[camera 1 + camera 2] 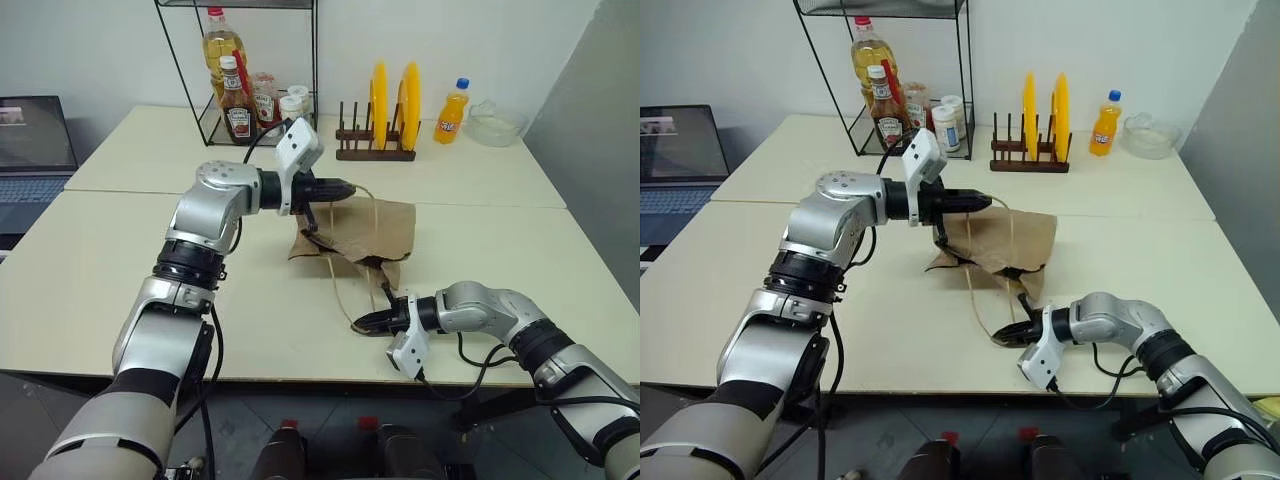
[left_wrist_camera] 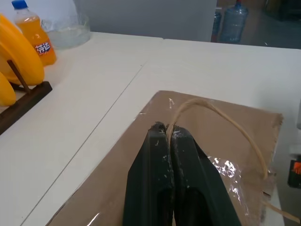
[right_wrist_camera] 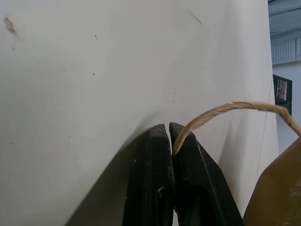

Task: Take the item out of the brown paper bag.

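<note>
1. The brown paper bag [image 1: 362, 232] stands upright and creased on the cream table [image 1: 90, 280], roughly at the table's middle, and serves here as the landmark.
2. The left gripper [image 1: 347, 187] is raised over the bag's far left corner, pointing level across it; its two black fingers [image 2: 155, 174] are pressed together on one twisted paper handle [image 2: 221, 117], which arcs out from between the tips over the bag's brown face.
3. The right gripper [image 1: 362, 324] sits low over the table, on the near side of the bag and just off its nearest corner — its fingers are closed too, pinching the other handle loop [image 3: 235, 109], whose cord runs from the tips back to the bag.
4. Both handles arc loosely out from the bag in opposite directions, one toward the far side, one toward the near edge.
5. The cola bottle cannot be seen; whether it sits inside the bag cannot be told from outside.
6. Beyond the bag, toward the wall: a wooden rack with yellow plates [image 1: 392, 110], an orange soda bottle [image 1: 452, 112] with a blue cap beside a clear glass bowl [image 1: 495, 124], and a wire shelf [image 1: 235, 70] holding ketchup bottles [image 1: 237, 108] and an oil bottle [image 1: 220, 45].
7. Far to the bag's left, a laptop [image 1: 32, 140] stands open.
</note>
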Tool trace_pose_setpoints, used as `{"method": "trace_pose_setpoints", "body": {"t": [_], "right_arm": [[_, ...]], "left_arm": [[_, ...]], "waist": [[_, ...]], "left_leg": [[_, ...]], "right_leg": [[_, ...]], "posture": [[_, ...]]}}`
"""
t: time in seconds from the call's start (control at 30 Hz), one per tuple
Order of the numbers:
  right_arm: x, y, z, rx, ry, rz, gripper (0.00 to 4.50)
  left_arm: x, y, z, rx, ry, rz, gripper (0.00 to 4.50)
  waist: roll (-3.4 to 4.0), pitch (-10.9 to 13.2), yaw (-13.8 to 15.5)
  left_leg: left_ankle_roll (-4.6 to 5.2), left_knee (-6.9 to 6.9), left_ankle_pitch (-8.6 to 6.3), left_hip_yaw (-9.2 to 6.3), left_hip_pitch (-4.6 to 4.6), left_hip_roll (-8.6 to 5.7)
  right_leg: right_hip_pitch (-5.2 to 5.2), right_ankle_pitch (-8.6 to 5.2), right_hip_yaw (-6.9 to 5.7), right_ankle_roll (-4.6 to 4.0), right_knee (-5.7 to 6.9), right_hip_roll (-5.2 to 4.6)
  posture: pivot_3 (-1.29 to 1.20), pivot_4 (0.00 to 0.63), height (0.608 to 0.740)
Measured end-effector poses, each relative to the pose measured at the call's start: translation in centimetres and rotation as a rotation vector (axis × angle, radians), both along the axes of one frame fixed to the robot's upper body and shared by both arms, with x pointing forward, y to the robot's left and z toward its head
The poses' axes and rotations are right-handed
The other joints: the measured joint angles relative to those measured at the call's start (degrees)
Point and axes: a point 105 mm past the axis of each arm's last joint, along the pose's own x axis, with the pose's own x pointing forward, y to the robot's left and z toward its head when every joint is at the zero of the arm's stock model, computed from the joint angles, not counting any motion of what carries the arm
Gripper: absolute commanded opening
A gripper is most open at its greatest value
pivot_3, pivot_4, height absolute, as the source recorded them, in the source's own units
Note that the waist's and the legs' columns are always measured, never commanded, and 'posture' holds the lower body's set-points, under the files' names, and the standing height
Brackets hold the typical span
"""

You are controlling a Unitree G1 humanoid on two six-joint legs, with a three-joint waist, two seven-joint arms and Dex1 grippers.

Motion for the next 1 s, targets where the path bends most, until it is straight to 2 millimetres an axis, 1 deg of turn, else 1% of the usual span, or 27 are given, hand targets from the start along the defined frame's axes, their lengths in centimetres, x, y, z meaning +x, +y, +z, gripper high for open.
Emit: {"method": "trace_pose_setpoints", "body": {"t": [0.17,0.37,0.4,0.5,0.57,0.6,0.8,0.87,0.93,0.97,1.0], "right_arm": [[0.0,0.0,0.0,-0.003,-0.003,0.003,0.04],[0.0,0.0,0.0,-0.004,-0.004,0.003,0.04],[0.0,0.0,0.0,-0.004,-0.004,0.004,0.04],[0.0,0.0,0.0,-0.008,-0.003,0.009,0.04],[0.1,0.0,-0.1,-0.013,-0.004,0.015,0.04],[0.1,0.0,-0.2,-0.015,-0.006,0.018,0.04],[0.1,-0.1,-0.3,-0.006,0.003,0.007,0.04],[0.1,-0.4,-0.3,0.015,0.034,-0.034,0.47],[-0.2,-1.0,-0.1,0.07,0.082,-0.091,0.9],[-0.4,-1.2,0.1,0.09,0.104,-0.114,1.27],[-0.6,-1.4,0.3,0.101,0.119,-0.127,1.52]], "left_arm": [[0.5,0.2,-0.3,0.009,0.022,0.016,0.0],[1.4,-0.4,0.4,0.01,0.029,0.042,0.0],[1.6,-0.5,0.9,-0.003,0.018,0.053,0.0],[2.2,-0.3,3.7,-0.057,-0.044,0.086,0.0],[2.4,-0.3,5.0,-0.094,-0.066,0.102,0.0],[2.5,-0.3,5.3,-0.106,-0.072,0.108,0.0],[2.6,-0.6,4.8,-0.116,-0.046,0.098,0.0],[2.3,-0.8,4.7,-0.117,-0.041,0.079,0.0],[2.1,-0.8,4.7,-0.12,-0.033,0.062,0.0],[1.9,-0.8,4.6,-0.123,-0.027,0.053,0.0],[1.8,-0.7,4.5,-0.123,-0.019,0.048,0.0]], "waist": [[0.0,-0.01,-0.03],[0.0,-0.01,-0.03],[0.0,-0.01,-0.03],[0.01,-0.04,-0.06],[0.01,-0.14,-0.06],[0.03,-0.21,-0.06],[0.0,-0.44,-0.05],[0.03,-0.42,0.03],[0.23,-0.29,0.1],[0.38,-0.2,0.1],[0.45,-0.16,0.05]], "left_leg": [[0.0,-0.01,0.0,-0.02,0.01,0.0],[0.01,-0.02,0.0,-0.03,0.0,-0.01],[0.01,-0.02,-0.01,-0.02,0.01,0.0],[0.01,-0.04,-0.01,0.0,0.03,0.0],[0.02,-0.1,-0.01,-0.02,0.15,-0.01],[0.02,-0.13,-0.01,-0.01,0.19,0.0],[0.02,-0.22,-0.01,-0.02,0.25,-0.01],[0.02,-0.22,-0.01,-0.05,0.19,-0.02],[0.03,-0.22,-0.01,-0.16,0.05,-0.02],[0.03,-0.22,-0.01,-0.13,-0.02,-0.02],[0.04,-0.22,-0.02,-0.09,-0.03,-0.03]], "right_leg": [[0.0,-0.01,-0.02,0.01,-0.01,0.0],[0.01,-0.02,-0.03,0.05,-0.02,0.0],[0.01,-0.03,-0.02,0.06,-0.02,0.0],[0.03,-0.04,-0.01,0.09,-0.05,0.0],[0.17,-0.05,-0.03,0.1,-0.13,0.0],[0.19,-0.05,-0.02,0.11,-0.15,-0.01],[0.24,-0.06,-0.02,0.12,-0.2,-0.01],[0.23,-0.06,-0.04,0.12,-0.22,-0.02],[0.17,-0.12,0.06,0.2,-0.22,-0.07],[0.12,-0.12,0.11,0.2,-0.2,-0.11],[0.09,-0.11,0.11,0.19,-0.19,-0.13]], "posture": [[0.0,0.15,0.74],[0.0,0.15,0.74],[0.0,0.15,0.74],[0.0,0.15,0.74],[0.0,0.15,0.74],[0.0,0.15,0.74],[0.0,0.15,0.74],[0.0,0.15,0.74],[0.0,0.15,0.74],[0.0,0.15,0.74],[0.0,0.15,0.74]]}}
